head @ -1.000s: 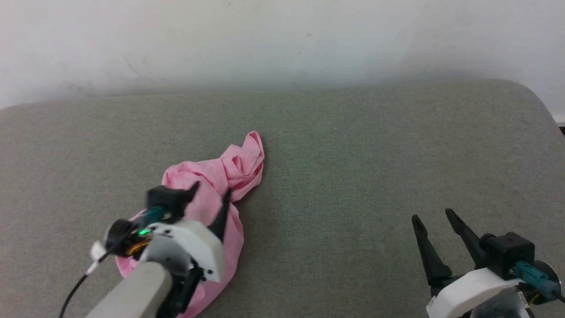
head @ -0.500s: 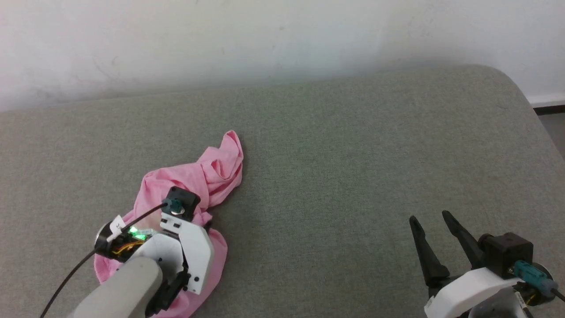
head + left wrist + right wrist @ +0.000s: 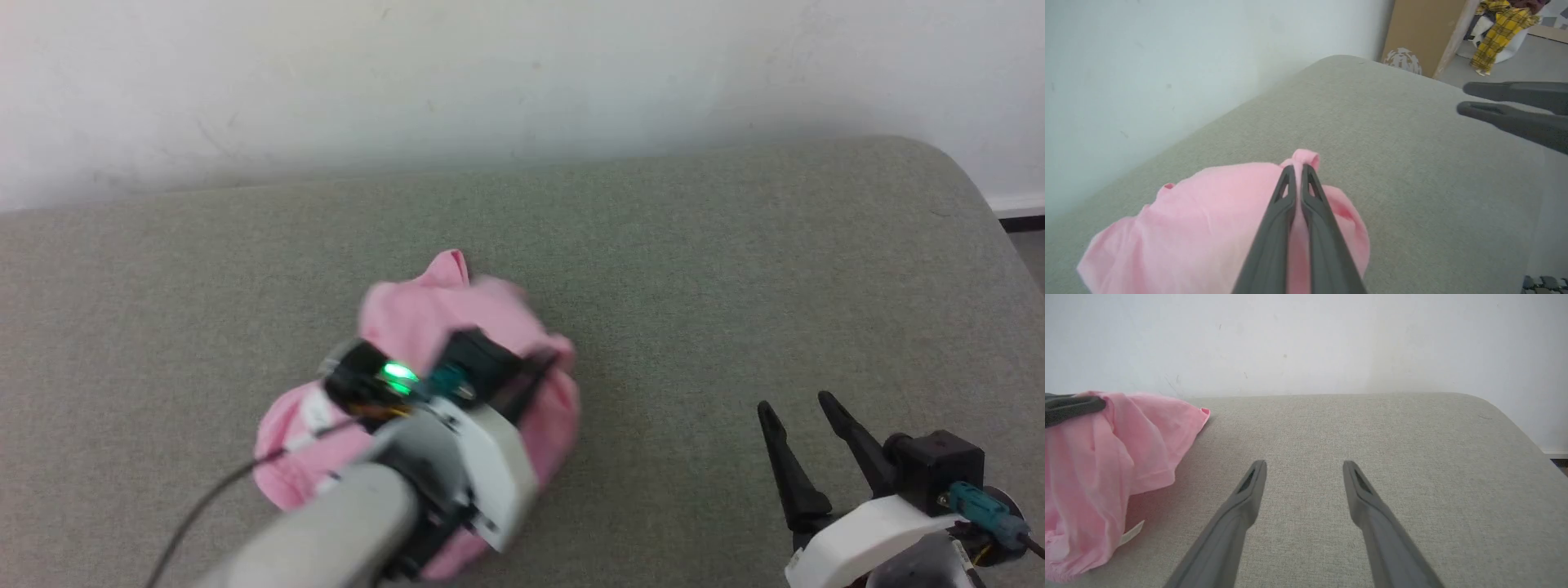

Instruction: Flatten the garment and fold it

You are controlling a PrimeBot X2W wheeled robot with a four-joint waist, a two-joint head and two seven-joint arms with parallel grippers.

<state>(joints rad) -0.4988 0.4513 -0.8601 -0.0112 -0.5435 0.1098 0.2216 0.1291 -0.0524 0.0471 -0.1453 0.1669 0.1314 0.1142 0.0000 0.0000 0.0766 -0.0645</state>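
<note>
Left wrist view: the left gripper [image 3: 1298,168] has its two fingers pressed together, pinching a fold of the pink shorts [image 3: 1200,220]. The shorts sit bunched on the left part of the grey cushion [image 3: 694,269]. The head view is blurred there, so they only seem partly lifted. A small white tag [image 3: 1131,533] lies at their lower edge. The right gripper [image 3: 1304,463] is spread wide above bare cushion, apart from the cloth.

Head looks down, wrists skim low; all share the garment [image 3: 408,314].
</note>
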